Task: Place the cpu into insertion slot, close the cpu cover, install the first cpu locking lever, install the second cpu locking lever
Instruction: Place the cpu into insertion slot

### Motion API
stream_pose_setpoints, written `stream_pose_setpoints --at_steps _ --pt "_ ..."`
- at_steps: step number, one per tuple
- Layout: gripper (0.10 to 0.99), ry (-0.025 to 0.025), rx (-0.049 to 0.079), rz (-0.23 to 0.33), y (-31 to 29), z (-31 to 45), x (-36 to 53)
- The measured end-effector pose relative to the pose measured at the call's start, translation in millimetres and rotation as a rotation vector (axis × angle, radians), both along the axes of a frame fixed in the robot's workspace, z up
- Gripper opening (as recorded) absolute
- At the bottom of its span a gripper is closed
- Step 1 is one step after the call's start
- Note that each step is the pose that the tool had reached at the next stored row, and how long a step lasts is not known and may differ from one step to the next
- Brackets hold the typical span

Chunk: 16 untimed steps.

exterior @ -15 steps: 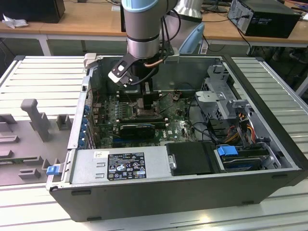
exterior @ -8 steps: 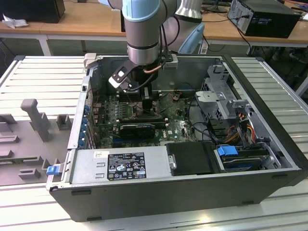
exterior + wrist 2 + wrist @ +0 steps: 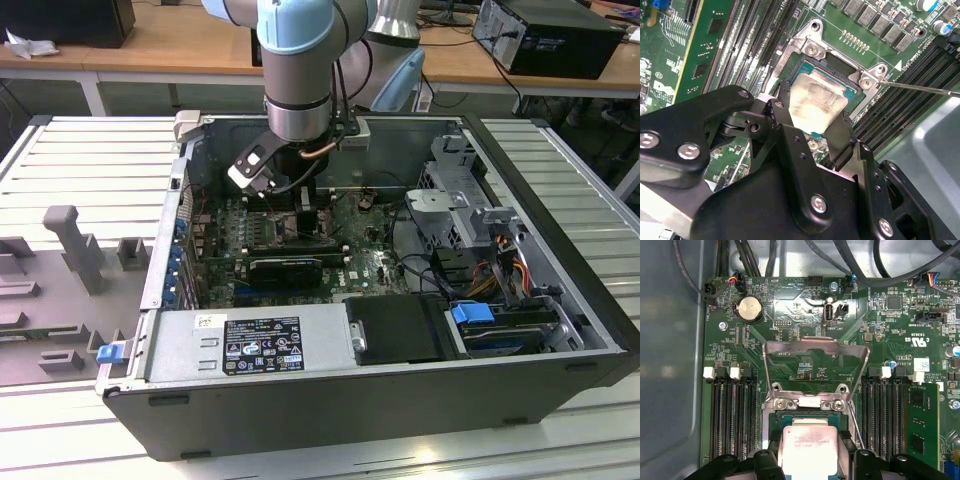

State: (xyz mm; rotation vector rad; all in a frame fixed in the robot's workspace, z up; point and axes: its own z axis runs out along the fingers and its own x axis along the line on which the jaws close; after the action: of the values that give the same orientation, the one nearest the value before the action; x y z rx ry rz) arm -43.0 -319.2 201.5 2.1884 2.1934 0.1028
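Gripper (image 3: 812, 111) body sits closest in the second wrist view, fingers (image 3: 781, 100) clenched on the chip (image 3: 817, 97) by two opposite edges. Chip is flat, metal face up, inside the socket (image 3: 807, 67) outline; can't tell if it's fully seated or just above. Handling call: light, stiff, thin, slick top, so an edge pinch with modest force looks right. I'd treat the underside contacts and the socket as the fragile parts: keep it level, no sliding. Cover (image 3: 805, 343) is swung open off the socket's hinge side, clear of the chip. Lever wire (image 3: 920, 88) lies unlatched beside the socket. Memory slots (image 3: 730, 410) flank it on the green board (image 3: 805, 295). Exterior view: arm (image 3: 295, 60) at upper centre reaches down into the open computer case (image 3: 400, 390).
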Motion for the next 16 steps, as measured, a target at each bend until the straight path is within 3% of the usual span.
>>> stream_pose_setpoints --at_steps 5,6,13,16 --pt "0.541 -0.0002 0.000 0.000 0.0 -0.6 0.1" --pt "0.604 -0.0002 0.000 0.000 0.0 -0.6 0.1" --pt "0.588 -0.0002 0.000 0.000 0.1 4.5 0.1" --pt "0.400 -0.0003 0.000 0.000 0.1 6.8 0.1"
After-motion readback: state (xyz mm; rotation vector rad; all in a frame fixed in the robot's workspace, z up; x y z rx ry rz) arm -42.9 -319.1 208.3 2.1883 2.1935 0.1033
